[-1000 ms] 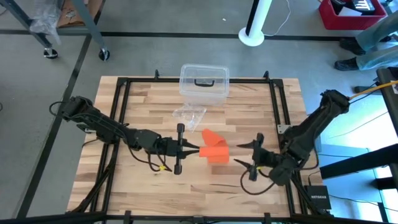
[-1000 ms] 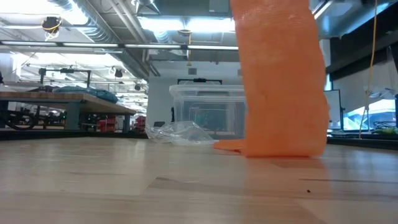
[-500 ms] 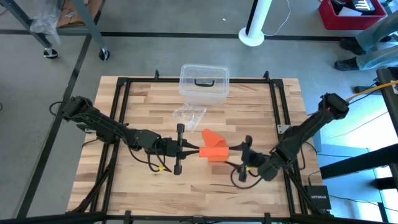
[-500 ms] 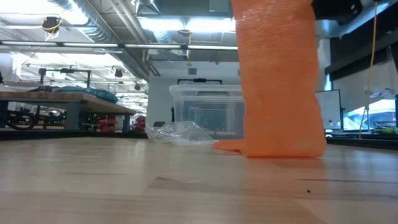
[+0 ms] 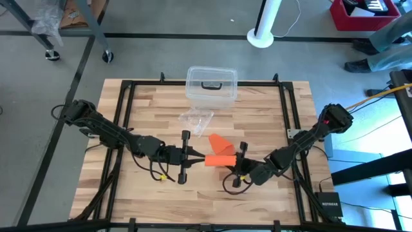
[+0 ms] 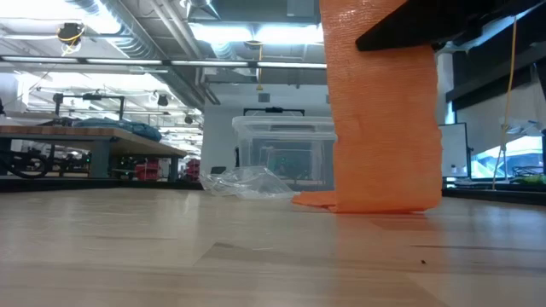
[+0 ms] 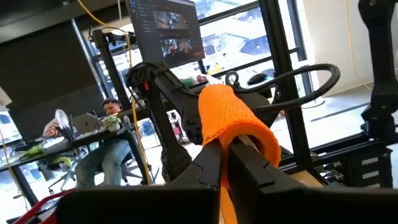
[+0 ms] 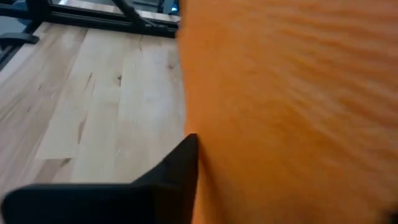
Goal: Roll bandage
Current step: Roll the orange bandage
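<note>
Seen from above, the bandage (image 5: 219, 153) lies a little past the middle of the wooden table (image 5: 148, 103) toward five o'clock, a bright orange strip whose far end fans out flat toward the clear plastic box (image 5: 211, 84) at twelve o'clock. The left gripper (image 5: 195, 158) reaches in from nine o'clock with its fingers pressed together on the strip's near end; the left wrist view shows the orange fabric draped over those two closed fingers (image 7: 214, 168). The right gripper (image 5: 237, 165) comes in from three o'clock and sits right against the other side of the bandage. Its wrist view is filled with orange cloth beside one dark finger (image 8: 168, 177), so whether its fingers have clamped the fabric or merely touch it cannot be told. In the low view the bandage (image 6: 384, 111) hangs as a broad upright band whose bottom edge rests on the tabletop. A small crumpled transparent plastic piece (image 5: 195, 120) lies between the box and the bandage.
</note>
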